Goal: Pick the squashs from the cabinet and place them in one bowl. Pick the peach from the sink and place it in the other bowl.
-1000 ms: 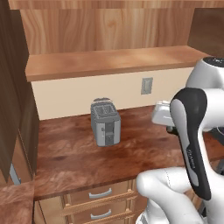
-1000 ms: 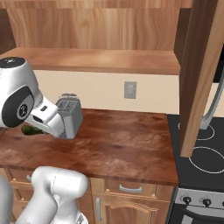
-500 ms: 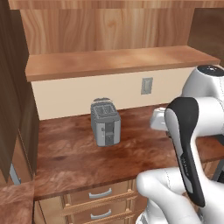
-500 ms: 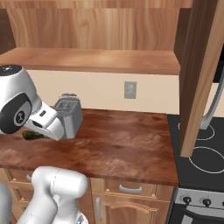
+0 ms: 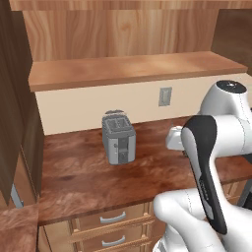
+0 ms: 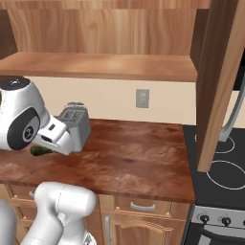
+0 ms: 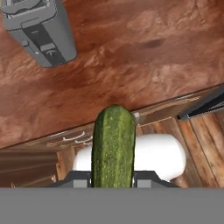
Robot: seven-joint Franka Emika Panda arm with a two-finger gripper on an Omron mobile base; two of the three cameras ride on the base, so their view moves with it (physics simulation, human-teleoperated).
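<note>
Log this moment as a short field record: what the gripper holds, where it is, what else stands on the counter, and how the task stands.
gripper: shut on the green squash, which sticks out lengthwise between the fingers
gripper position: above the front edge of the counter, near the drawers
green squash, other view: a dark green bit shows behind the arm in the right base view
toaster: upright on the counter, near the back wall
cabinet shelf: bare where visible
stove: to the right of the counter
task state: green squash not yet in a bowl
</note>
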